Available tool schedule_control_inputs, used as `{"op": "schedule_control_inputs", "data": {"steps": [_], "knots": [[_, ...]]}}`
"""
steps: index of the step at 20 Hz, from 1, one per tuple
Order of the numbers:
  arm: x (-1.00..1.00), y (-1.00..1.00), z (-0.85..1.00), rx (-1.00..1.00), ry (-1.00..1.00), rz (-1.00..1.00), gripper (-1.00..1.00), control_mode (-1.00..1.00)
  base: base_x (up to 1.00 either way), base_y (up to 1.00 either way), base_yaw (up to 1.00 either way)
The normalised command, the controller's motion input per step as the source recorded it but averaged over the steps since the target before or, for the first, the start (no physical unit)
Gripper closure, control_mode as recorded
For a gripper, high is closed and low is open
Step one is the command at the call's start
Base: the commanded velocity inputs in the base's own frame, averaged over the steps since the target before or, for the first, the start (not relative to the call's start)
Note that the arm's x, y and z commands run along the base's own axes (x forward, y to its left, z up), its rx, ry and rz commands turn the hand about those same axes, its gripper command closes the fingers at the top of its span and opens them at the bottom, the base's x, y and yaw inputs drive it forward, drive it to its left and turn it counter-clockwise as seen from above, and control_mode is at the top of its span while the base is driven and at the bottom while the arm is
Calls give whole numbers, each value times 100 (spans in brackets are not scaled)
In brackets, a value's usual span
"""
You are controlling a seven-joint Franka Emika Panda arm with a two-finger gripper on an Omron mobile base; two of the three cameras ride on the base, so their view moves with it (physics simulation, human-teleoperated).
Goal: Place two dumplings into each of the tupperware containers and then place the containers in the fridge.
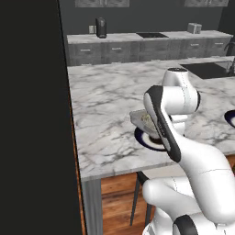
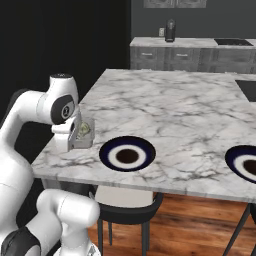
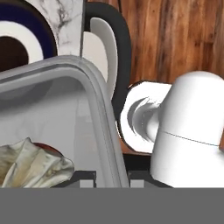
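A: Now, item one, the gripper: jaws nearly together, clamped on the rim of a container, judging by the wall running straight down between the fingertips in the hand view

B: Item two, contents: one dumpling lying against the near wall of that container; a second cannot be made out

A: Position of the container: lifted off the marble counter, tilted, hanging at the counter's near corner beside the arm; in the left base view the container sits just above the blue plate

B: Item three, surroundings: blue plate with white ring and a dark brown blob at centre, just beside the held container; a second such plate well apart along the same edge; black stool under the counter, wood floor below

A: Step in hand, as judged: tilting a filled container at the blue plate, apparently to tip the dumpling out onto it

B: Next move calls for: lowering the container and tipping it further over the blue plate, so the dumpling comes out onto it
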Motion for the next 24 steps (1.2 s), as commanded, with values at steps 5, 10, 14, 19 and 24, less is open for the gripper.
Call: {"op": "schedule_control_inputs", "data": {"steps": [5,10,14,19,24], "knots": [[-36,0,1,0,0,-16,100,-100,0,0,0],[-37,0,0,0,0,-10,100,-100,0,0,0],[-8,3,7,-1,-7,-2,100,-100,0,0,0],[0,14,42,-1,-3,0,100,-100,0,0,0],[-7,3,36,0,0,0,100,-100,0,0,0]]}}
